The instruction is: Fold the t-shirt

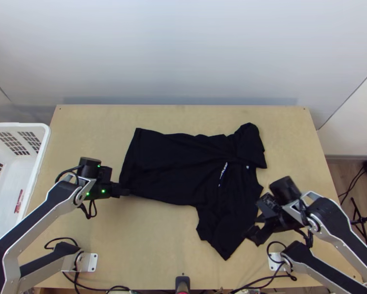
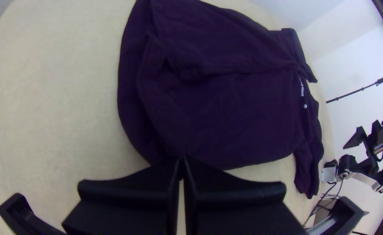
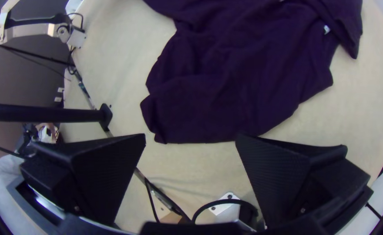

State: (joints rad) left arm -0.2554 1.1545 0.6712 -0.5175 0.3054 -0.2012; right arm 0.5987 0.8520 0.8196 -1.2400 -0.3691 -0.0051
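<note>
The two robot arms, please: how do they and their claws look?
The left arm and right arm have silver-grey links with black parts, and black joints. Black cables loop near the joints. Small green lights shine on the left arm's black wrist. The left claw and right claw have wide black fingers; the right one's show fine ridges.

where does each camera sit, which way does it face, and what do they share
top view: fixed above the near edge of the table, looking steeply down; both arms show.
left wrist view: on the left arm, looking along its own end effector, shut on the t-shirt.
right wrist view: on the right arm, looking past its own open end effector at the t-shirt.
shared: top and left wrist views both show the white print.
</note>
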